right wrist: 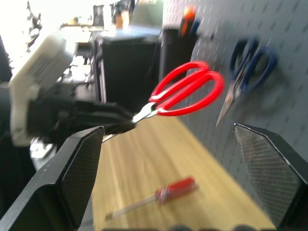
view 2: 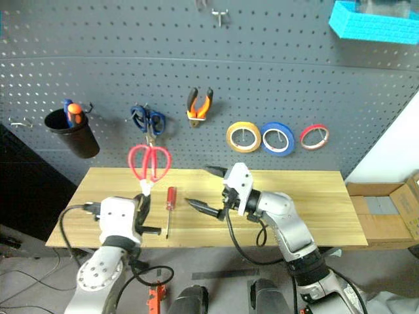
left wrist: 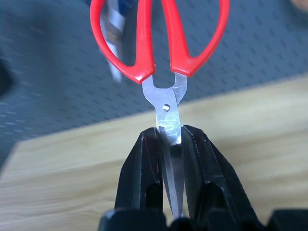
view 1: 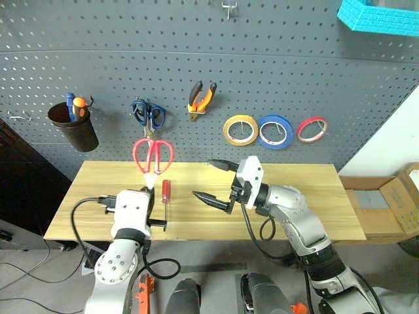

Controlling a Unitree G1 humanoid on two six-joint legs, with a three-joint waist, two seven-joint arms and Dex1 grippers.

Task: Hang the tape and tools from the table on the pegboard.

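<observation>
My left gripper (left wrist: 169,138) is shut on the blades of the red-handled scissors (view 1: 154,156). It holds them handles-up above the table (view 1: 308,196), in front of the pegboard (view 1: 294,72) and just below the blue scissors. The small red-handled screwdriver (view 1: 165,191) lies on the table beside that gripper. The orange-and-black pliers (view 1: 201,98) and the yellow tape (view 1: 240,130) hang on the pegboard. My right gripper (view 1: 203,178) is open and empty over the middle of the table, pointing left toward the scissors (right wrist: 185,89).
Blue-handled scissors (view 1: 148,114), a blue tape roll (view 1: 275,131) and a red-pink roll (view 1: 312,129) hang on the board. A black cup (view 1: 73,125) with tools hangs at the left. A turquoise bin (view 1: 380,16) sits top right, and a cardboard box (view 1: 393,203) stands right of the table.
</observation>
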